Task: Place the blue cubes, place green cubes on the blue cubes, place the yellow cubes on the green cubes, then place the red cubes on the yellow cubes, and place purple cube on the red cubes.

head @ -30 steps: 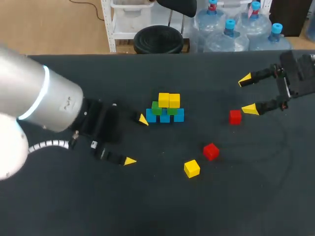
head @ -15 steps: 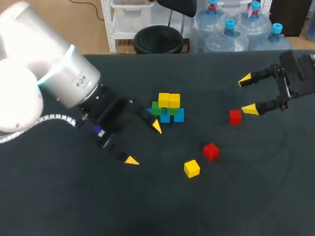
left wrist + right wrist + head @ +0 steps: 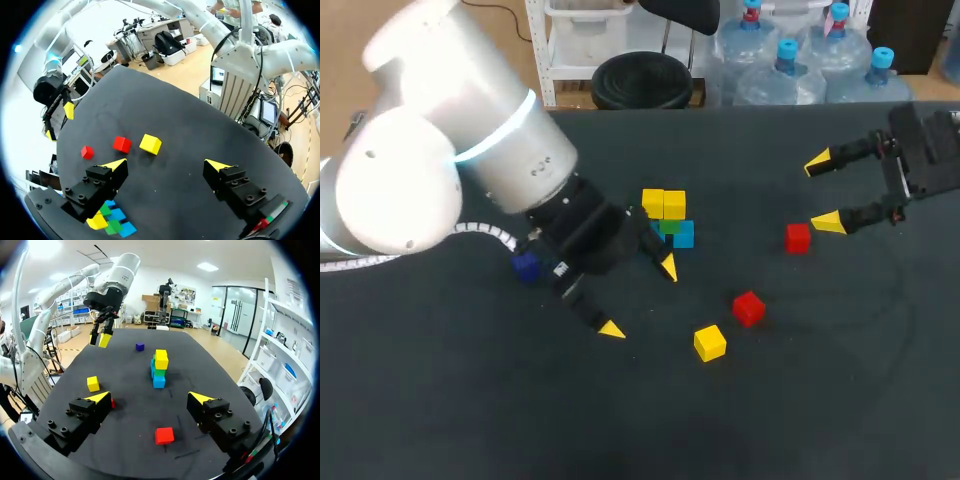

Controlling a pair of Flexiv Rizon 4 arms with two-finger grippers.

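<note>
The left end effector hangs released over the matte black tabletop. Its two black, bolted fingers are spread wide and end in pointed yellow wedges, with nothing held between them. The stack of small, smooth, square-edged cubes stands just beside one finger: blue cubes at the base, green cubes on them, and two yellow cubes on top. In the left wrist view the stack sits partly under that finger. Ahead of the tips lie a loose yellow cube and a red cube near each other, with a second red cube a little further off. The purple cube rests behind this end effector, beside the arm's glossy silver-white casing.

The right end effector is also released, its fingers wide apart and gripping nothing. The second red cube lies on the tabletop under the gap between its fingers, untouched. The stack stands well ahead of its tips.
</note>
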